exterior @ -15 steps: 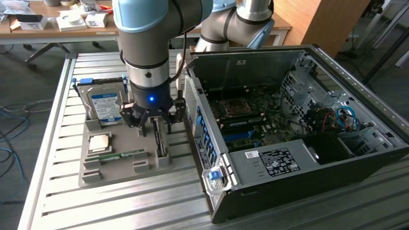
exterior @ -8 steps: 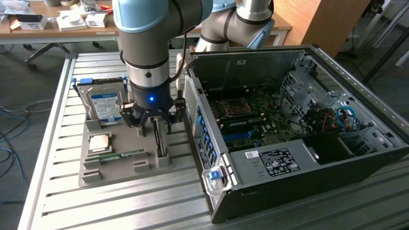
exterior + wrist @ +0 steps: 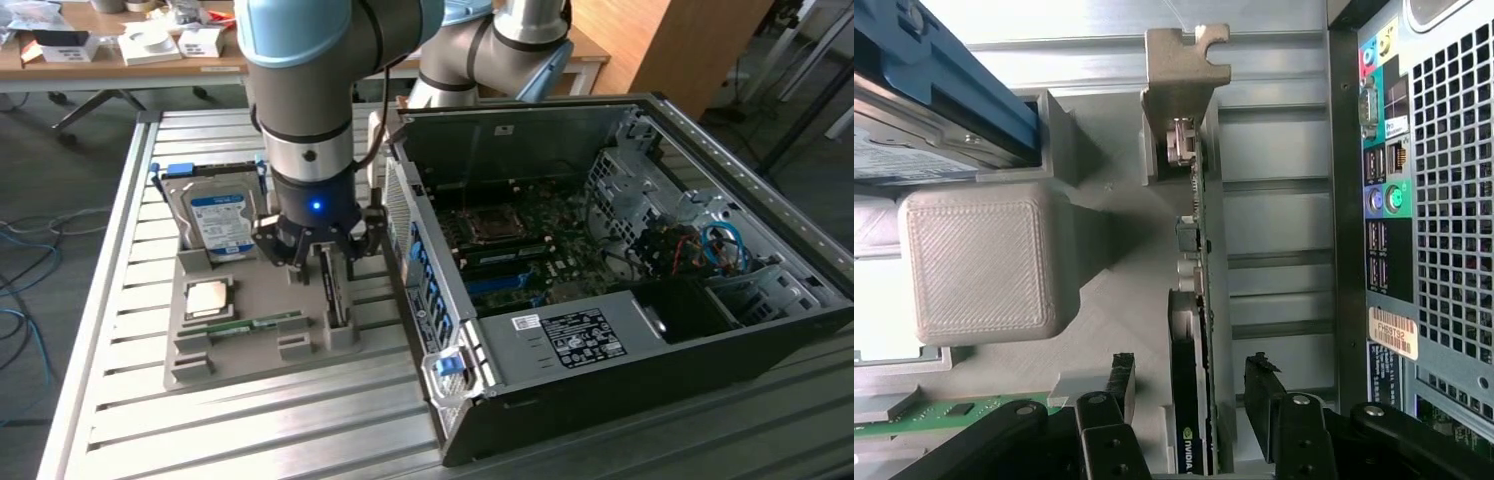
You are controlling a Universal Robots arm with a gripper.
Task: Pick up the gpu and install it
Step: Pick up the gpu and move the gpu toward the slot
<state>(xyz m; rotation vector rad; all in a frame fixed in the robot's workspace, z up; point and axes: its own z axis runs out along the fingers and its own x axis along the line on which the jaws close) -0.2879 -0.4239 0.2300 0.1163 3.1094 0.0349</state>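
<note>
1. Risk, grip: the pincer (image 3: 1189, 390) is released, its jaws standing apart with a gap showing on each flank of the graphics card (image 3: 1194, 300). The fingers (image 3: 1119, 385) sit well apart from the metal bracket (image 3: 1184, 80) at the far end. We judge that a hold taken this far off that end could let the graphics card pivot once lifted.
2. Risk, surface: a black raised part stands proud on one face of the graphics card, just beside one jaw. In our judgement a clamp landing on it rather than on the flat board could slip or damage it.
3. Risk, extraction: the graphics card sits in a narrow slot of the tray (image 3: 254, 350). A pull that is not straight up could bind it and drag the tray across the table (image 3: 267, 430); we cannot tell whether the tray is fixed down.
4. Risk, clearance: the computer case (image 3: 561, 340) stands just beside the tray, so we judge a tilted lift could knock the bracket against its wall.
5. Position: the graphics card (image 3: 336, 295) stands on edge along the tray's edge nearest the computer case. The pincer (image 3: 324, 262) hangs directly over it and straddles its upper edge; we see no contact.
6. Neighbours: the hard drive (image 3: 220, 220) stands at the tray's far corner, apart from the pincer.
</note>
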